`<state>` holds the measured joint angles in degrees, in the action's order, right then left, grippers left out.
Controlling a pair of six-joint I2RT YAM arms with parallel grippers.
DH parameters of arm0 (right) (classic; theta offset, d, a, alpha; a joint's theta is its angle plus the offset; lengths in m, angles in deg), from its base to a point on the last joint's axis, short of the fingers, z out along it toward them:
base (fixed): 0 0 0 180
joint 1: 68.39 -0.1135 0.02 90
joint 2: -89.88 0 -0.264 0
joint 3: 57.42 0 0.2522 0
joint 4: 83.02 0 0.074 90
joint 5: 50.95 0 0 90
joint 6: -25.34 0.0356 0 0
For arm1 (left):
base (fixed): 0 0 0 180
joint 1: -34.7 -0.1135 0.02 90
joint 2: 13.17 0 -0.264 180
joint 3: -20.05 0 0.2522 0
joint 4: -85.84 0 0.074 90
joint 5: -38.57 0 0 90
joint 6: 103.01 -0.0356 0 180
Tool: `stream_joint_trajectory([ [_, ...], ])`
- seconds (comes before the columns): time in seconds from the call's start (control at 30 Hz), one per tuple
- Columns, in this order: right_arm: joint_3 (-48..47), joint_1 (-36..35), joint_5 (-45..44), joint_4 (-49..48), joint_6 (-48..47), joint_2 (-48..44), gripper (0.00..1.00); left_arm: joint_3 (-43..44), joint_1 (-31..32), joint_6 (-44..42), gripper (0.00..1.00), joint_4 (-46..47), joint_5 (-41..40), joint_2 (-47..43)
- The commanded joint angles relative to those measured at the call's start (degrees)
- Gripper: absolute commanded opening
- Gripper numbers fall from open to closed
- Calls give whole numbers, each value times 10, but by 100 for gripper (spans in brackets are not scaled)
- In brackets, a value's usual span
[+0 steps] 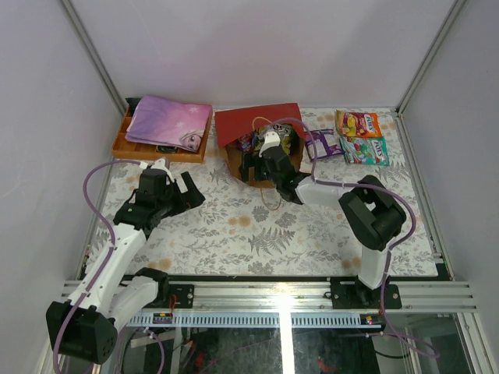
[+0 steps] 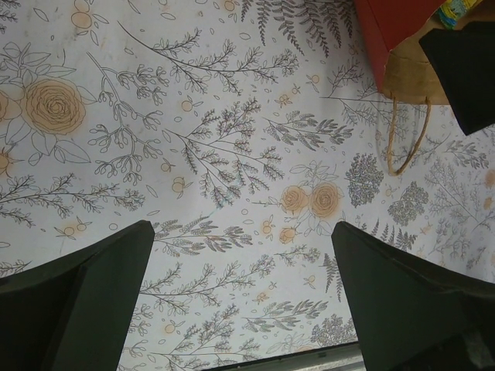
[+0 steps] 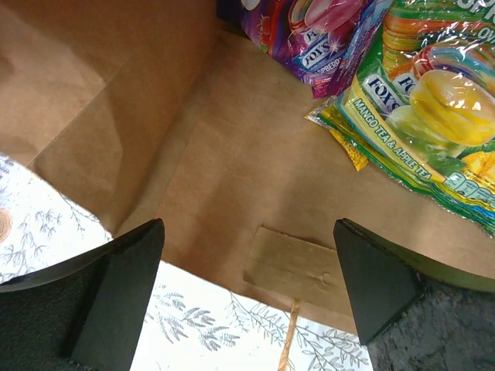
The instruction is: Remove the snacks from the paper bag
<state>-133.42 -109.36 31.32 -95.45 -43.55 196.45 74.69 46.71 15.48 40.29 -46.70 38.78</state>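
A white table cover [image 1: 234, 226] with gray leaves and orange flowers lies on the table, and plain pale walls stand around it. The right pincer [image 3: 246, 239] sits at the mouth of the paper bag [image 1: 257, 123]. Its two dark fingers [image 3: 116, 294] are spread wide apart, and nothing is between them. Under them is the brown inside of the bag and a bit of the flowery cover. A little deeper in the bag lie some snacks. A purple candy pack [image 3: 302, 31] is at the back. A green candy pack [image 3: 418, 100] lies next to it on the right, and a yellow pack [image 3: 344, 147] peeks out from under the green one. The bag is red outside and lies on its side in the middle of the far part of the table, with its mouth facing the arms. A thin rope handle [image 2: 406, 139] loops out from the mouth onto the cover. Other snacks lie out on the table to the right of the bag: a purple packet [image 1: 323, 142] just beside it, then an orange packet [image 1: 357, 123] and a green packet [image 1: 365, 149] near the far right corner. The left pincer [image 2: 244, 232] hangs over the bare cover, well to the left of the bag, with its fingers wide apart and holding nothing. Behind it, in the far left corner, an orange tray [image 1: 160, 149] holds a folded pink-purple cloth [image 1: 168, 121].
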Motion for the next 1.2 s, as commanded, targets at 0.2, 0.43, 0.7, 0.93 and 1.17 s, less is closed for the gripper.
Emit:
stream_joint_trajectory([
  [0.2,-57,-6,-68,-7,44,51,94,3,0,-3,100,20,21,-8],
  [0.43,-40,-6,-93,-57,-20,70,83,2,-1,-5,100,21,28,-12],
  [0.7,-49,-6,-156,-119,-144,101,81,2,0,-6,100,22,31,-15],
  [0.93,-119,-6,-139,-96,-193,151,81,2,-1,-6,100,20,26,-18],
  [1.17,-181,-6,-163,-65,-223,186,80,2,0,-5,100,20,22,-17],
])
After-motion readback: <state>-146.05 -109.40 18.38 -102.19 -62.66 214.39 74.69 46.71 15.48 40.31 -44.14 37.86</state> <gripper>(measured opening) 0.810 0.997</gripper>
